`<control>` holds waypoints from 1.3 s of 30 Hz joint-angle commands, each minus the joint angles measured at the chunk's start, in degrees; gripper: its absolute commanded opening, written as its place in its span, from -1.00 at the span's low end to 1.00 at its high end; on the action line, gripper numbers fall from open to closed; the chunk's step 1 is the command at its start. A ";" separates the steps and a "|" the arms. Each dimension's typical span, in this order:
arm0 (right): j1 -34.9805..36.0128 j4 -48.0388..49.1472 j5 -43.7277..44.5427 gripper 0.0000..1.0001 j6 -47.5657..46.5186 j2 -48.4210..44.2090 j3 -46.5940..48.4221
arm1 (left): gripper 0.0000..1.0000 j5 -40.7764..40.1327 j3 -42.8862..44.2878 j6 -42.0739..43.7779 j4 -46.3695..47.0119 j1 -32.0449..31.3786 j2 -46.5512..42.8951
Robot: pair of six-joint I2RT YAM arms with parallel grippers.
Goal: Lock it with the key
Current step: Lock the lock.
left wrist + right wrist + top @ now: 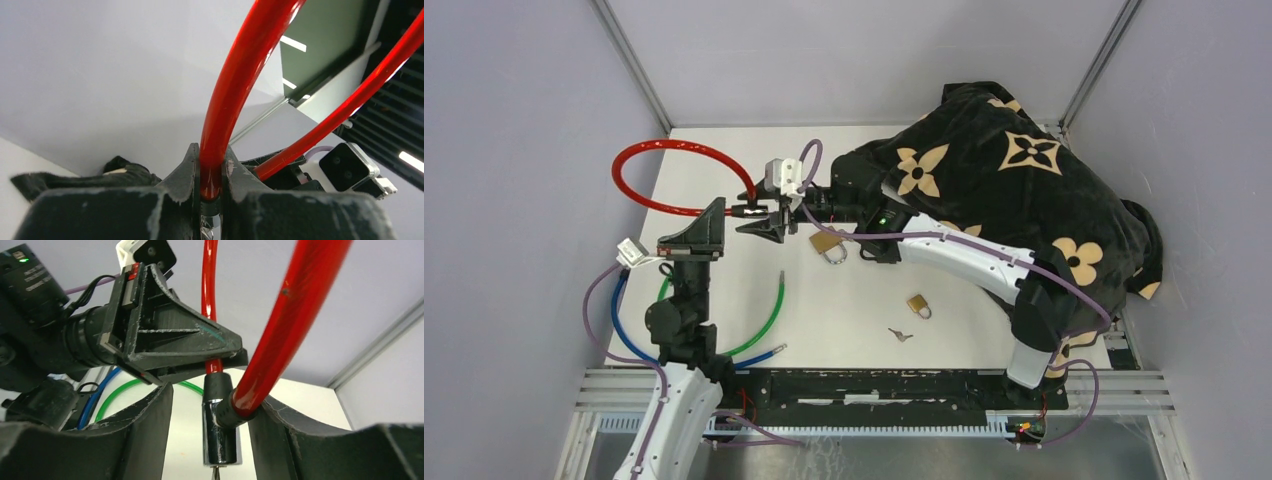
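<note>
Hanging in the air between the two claws is a red cable lock [669, 150], its plastic-coated cable curving in a loop out beyond the left claw's tip, above the white counter [844, 310]. The left claw [210, 167] is pinched narrow on the cable right where it enters the lock's dark metal barrel [218, 437]. This grip looks meant to hold the barrel steady and level so the other arm can work on it.

The right claw [210, 432] faces the left one almost tip to tip. Its jaws stand wide, one on each side of the barrel, and neither seems to touch it. The cable's other end is pushed into the barrel's side, between those jaws.

A thin metal sliver [217, 473] shows at the barrel's end facing the right claw. It is probably a key seated in the keyhole, though it is too small to be sure. With its jaws parted around the barrel, the right claw seems placed to reach straight ahead for that key and turn it.

Behind and below the right claw, on the counter, lie a larger brass padlock [828, 245], a smaller brass padlock [918, 305] and a loose key [900, 335]. Beneath the left claw and its arm lie a green cable [769, 310] and a blue cable [624, 330]. A black cloth [1004, 170] with tan flowers is heaped behind the right arm.
</note>
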 commanded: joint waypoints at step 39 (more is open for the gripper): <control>-4.05 -16.26 -8.52 0.96 -10.95 -9.22 2.44 | -0.96 5.27 1.91 11.17 14.05 0.03 -1.82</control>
